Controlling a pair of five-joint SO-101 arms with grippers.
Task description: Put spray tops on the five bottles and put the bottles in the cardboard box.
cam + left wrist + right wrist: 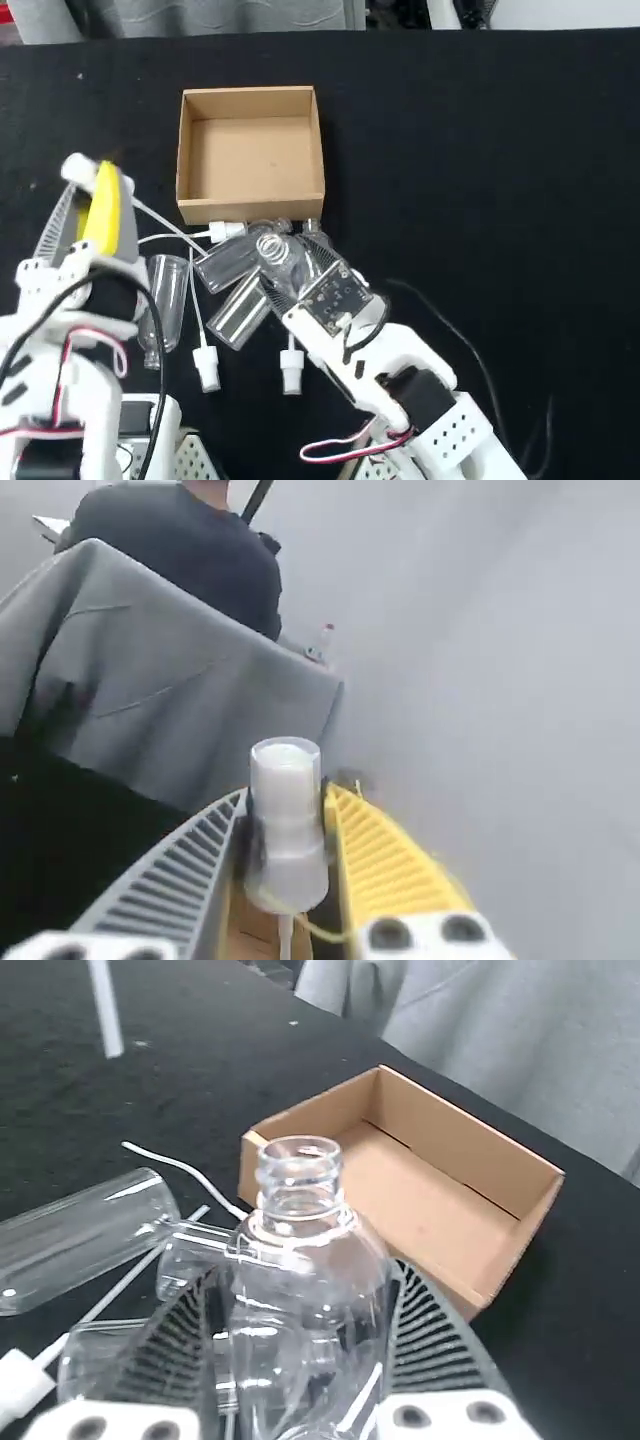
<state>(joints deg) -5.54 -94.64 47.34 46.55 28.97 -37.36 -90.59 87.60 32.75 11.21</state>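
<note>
My left gripper [92,178] is raised at the table's left, shut on a white spray top [287,825] between its grey and yellow fingers. The top's thin tube [160,222] trails toward the bottles. My right gripper [285,265] is shut on a clear bottle [300,1260], held upright with its open threaded neck [272,248] upward, just in front of the cardboard box [250,150]. The box [440,1190] has nothing in it. Four clear bottles lie on the table [165,300] [232,264] [240,312]. Loose spray tops lie near them [207,366] [291,372] [227,232].
The black table [480,170] is bare to the right of the box and behind it. A thin black cable [470,350] runs beside the right arm. Grey cloth hangs behind the table's far edge [520,1040].
</note>
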